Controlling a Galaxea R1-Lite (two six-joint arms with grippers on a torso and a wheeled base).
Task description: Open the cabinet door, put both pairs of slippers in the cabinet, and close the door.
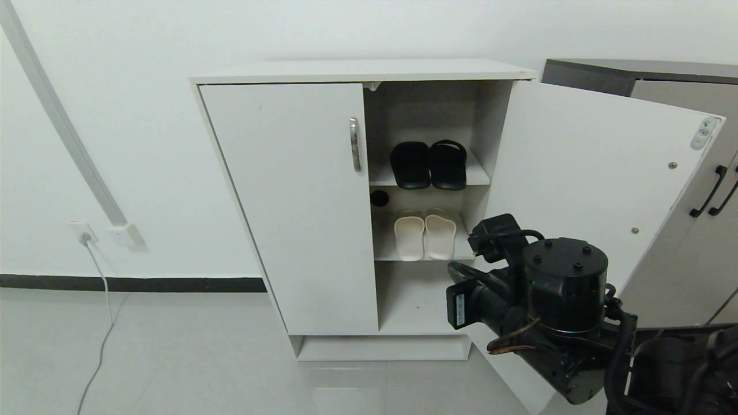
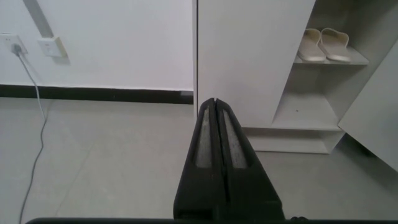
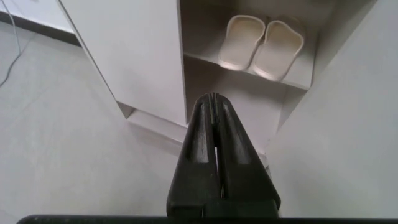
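Observation:
The white cabinet (image 1: 288,202) stands against the wall, its left door shut and its right door (image 1: 588,184) swung wide open. A black pair of slippers (image 1: 428,165) lies on the upper shelf. A cream pair of slippers (image 1: 425,236) lies side by side on the shelf below. My right arm (image 1: 536,300) is low in front of the open door. Its gripper (image 3: 214,99) is shut on nothing, pointing at the cabinet's lower part, below the cream slippers (image 3: 264,46) and beside the open door (image 3: 348,124). My left gripper (image 2: 214,102) is shut and holds nothing, over the floor left of the cabinet, with the cream slippers (image 2: 324,45) farther off.
A metal handle (image 1: 354,144) sits on the shut left door. A grey cabinet (image 1: 692,173) with black handles stands right behind the open door. A wall socket with a hanging cable (image 1: 86,236) is at the left. Tiled floor (image 1: 173,357) lies before the cabinet.

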